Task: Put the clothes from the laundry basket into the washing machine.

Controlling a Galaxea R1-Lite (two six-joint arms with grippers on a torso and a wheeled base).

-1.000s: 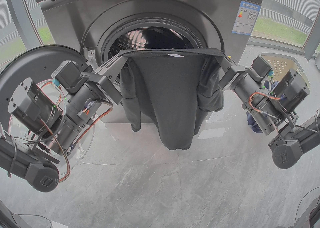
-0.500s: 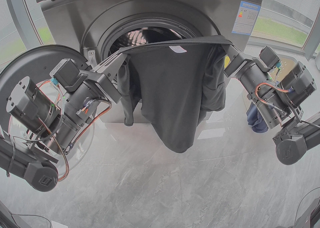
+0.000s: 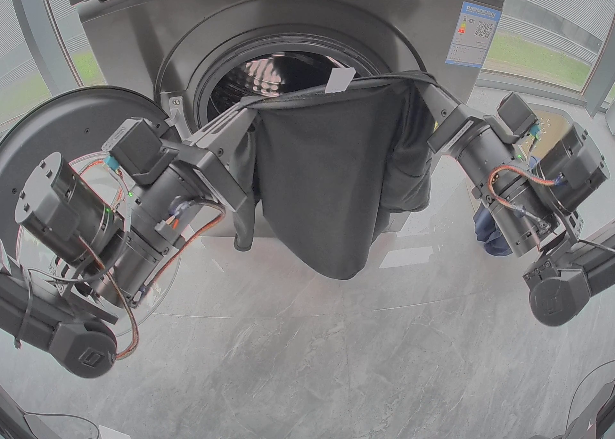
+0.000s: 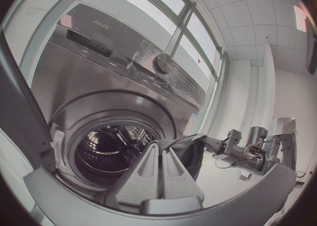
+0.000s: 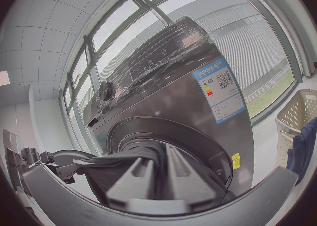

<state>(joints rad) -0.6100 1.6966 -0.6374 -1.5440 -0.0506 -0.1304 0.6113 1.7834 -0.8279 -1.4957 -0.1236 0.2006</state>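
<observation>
1. Before the open drum [image 3: 282, 78] of the washing machine [image 3: 307, 17], head view: your left gripper [image 3: 246, 108] clenches one end of the dark garment [image 3: 320, 184]'s top hem, and your right gripper is opening at the other; stretched wide, I judge, to feed it over the rim; its body hangs below the jaws.
2. Left wrist view: jaws pinched tight on bunched hem; fabric runs off toward the right gripper.
3. Right wrist view: jaws opening around cloth; laundry basket [image 5: 294, 117] beside the machine holds a blue item [image 5: 302, 152].
</observation>
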